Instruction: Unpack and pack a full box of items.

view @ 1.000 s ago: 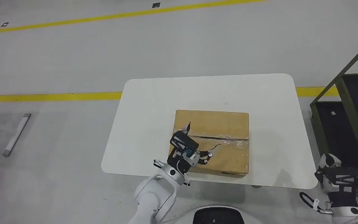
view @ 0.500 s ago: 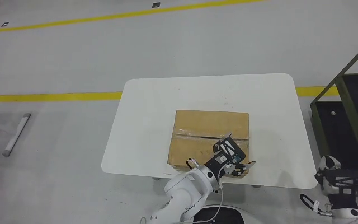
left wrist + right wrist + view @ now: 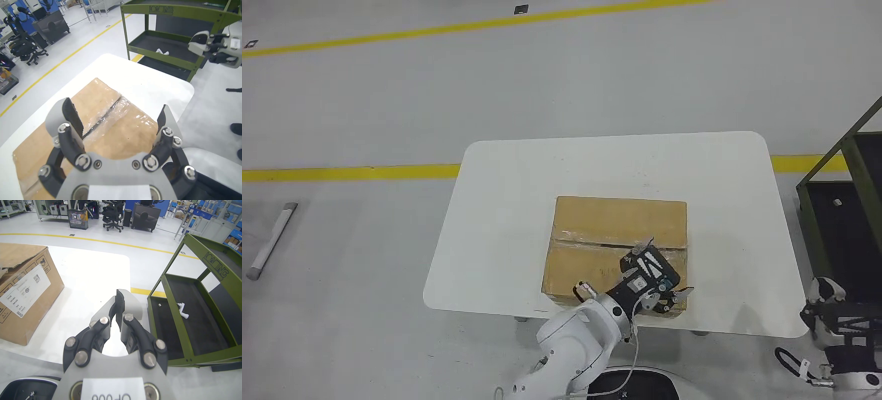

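A closed brown cardboard box (image 3: 618, 234) with clear tape along its seam sits on the white table (image 3: 522, 200), toward the near side. My left gripper (image 3: 660, 285) hovers over the box's near right corner, open, with nothing between its fingers; in the left wrist view the gripper (image 3: 115, 111) frames the taped seam of the box (image 3: 105, 121). My right gripper (image 3: 838, 330) hangs off the table's near right corner, beside the cart. In the right wrist view this gripper (image 3: 118, 303) is shut and empty, with the labelled side of the box (image 3: 26, 285) off to one side.
A green metal cart (image 3: 842, 200) stands right of the table, holding a small white part (image 3: 183, 309) on its dark shelf. Yellow floor lines (image 3: 342, 172) run behind the table. A grey bar (image 3: 272, 240) lies on the floor at the far left.
My left gripper swung from the box's near left corner across to its near right corner, then settled there. The right arm barely moved.
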`<state>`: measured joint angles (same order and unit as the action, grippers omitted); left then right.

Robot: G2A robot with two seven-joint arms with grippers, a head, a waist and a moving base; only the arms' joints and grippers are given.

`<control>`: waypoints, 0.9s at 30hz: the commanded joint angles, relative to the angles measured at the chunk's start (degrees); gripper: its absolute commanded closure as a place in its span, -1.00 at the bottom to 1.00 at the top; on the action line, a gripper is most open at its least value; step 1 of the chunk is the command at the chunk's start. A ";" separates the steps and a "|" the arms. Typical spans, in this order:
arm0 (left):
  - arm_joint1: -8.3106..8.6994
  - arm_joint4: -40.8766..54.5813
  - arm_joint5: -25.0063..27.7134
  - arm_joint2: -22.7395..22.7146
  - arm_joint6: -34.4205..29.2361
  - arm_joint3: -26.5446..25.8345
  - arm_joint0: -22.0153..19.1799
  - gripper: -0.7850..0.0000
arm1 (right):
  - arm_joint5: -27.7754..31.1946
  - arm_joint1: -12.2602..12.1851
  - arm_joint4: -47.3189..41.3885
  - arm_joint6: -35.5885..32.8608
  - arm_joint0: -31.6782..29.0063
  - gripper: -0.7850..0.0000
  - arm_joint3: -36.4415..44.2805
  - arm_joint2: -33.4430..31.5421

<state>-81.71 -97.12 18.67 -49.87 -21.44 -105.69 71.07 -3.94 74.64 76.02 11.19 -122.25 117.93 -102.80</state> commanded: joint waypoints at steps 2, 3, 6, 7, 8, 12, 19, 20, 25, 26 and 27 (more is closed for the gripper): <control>-0.47 -3.45 -0.98 2.27 -2.17 1.54 -2.09 -1.00 | 0.12 0.06 0.38 -0.14 0.17 1.00 0.00 0.04; -0.67 -4.07 -1.41 2.84 -3.35 2.11 -2.80 -1.00 | 0.20 0.08 0.46 -0.08 0.20 1.00 -0.02 0.04; -1.15 -6.45 -1.88 4.45 -6.24 3.36 -4.72 -0.83 | 0.18 0.15 0.60 -0.17 0.23 1.00 -0.09 0.01; -1.32 -6.78 -1.99 4.84 -7.06 3.75 -5.21 -0.80 | 0.19 0.18 0.62 -0.23 0.23 1.00 -0.06 0.01; -1.52 -6.99 -2.36 5.13 -8.36 4.38 -5.73 -0.75 | 0.21 0.22 0.64 -0.27 0.23 1.00 -0.04 -0.01; -2.00 -7.54 -3.24 5.65 -10.99 5.57 -6.77 -0.56 | 0.06 0.35 0.62 -0.28 0.15 1.00 -0.05 -0.05; -2.32 -10.46 -2.39 6.32 -13.86 6.48 -7.50 -0.07 | 0.28 0.54 0.75 -0.41 0.14 1.00 0.02 0.17; -2.35 -10.60 -2.23 6.31 -13.97 6.57 -7.46 0.03 | 0.31 0.57 0.85 -0.46 0.19 1.00 0.04 0.26; -2.41 -11.52 -2.06 6.04 -14.12 6.64 -7.09 0.31 | 1.13 0.68 0.54 -0.95 0.42 1.00 0.23 0.78; -2.42 -11.65 -2.04 5.99 -14.07 6.59 -6.98 0.37 | 1.23 0.71 0.51 -1.09 0.46 1.00 0.29 0.89; -2.44 -11.69 -2.13 5.88 -13.99 6.53 -6.86 0.41 | 1.26 0.73 0.58 -1.19 0.49 1.00 0.37 0.96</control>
<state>-84.13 -108.73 16.61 -43.90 -35.51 -99.09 64.09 -2.71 75.35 76.53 10.10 -121.79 118.23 -101.91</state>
